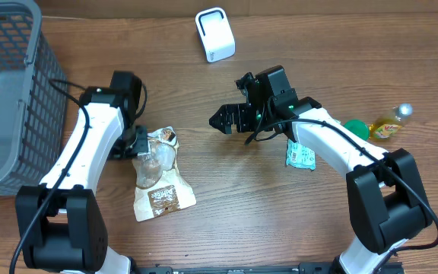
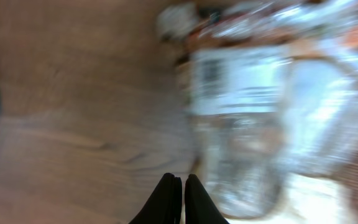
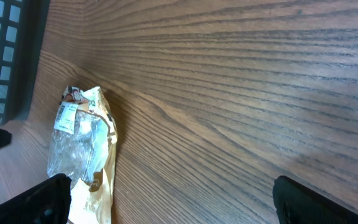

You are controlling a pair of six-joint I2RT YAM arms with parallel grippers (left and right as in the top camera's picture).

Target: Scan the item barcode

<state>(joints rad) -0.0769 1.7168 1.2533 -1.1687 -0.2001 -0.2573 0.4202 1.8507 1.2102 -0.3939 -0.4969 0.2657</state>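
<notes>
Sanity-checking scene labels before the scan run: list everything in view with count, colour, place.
mesh basket: 1, grey, far-left edge
white device: 1, white, top centre
snack bag: 1, brown and clear, left of centre
packet: 1, green-white, partly under the right arm
bottle: 1, yellow, silver cap, right side
green object: 1, beside the bottle, mostly hidden
table: 1, brown wood
left hand: 1, black, shut, by the bag's left edge
right hand: 1, black, open, over mid-table

table (image 1: 280, 205): matt wood grain | pouch (image 1: 157, 176): glossy film, possibly kraft paper
</notes>
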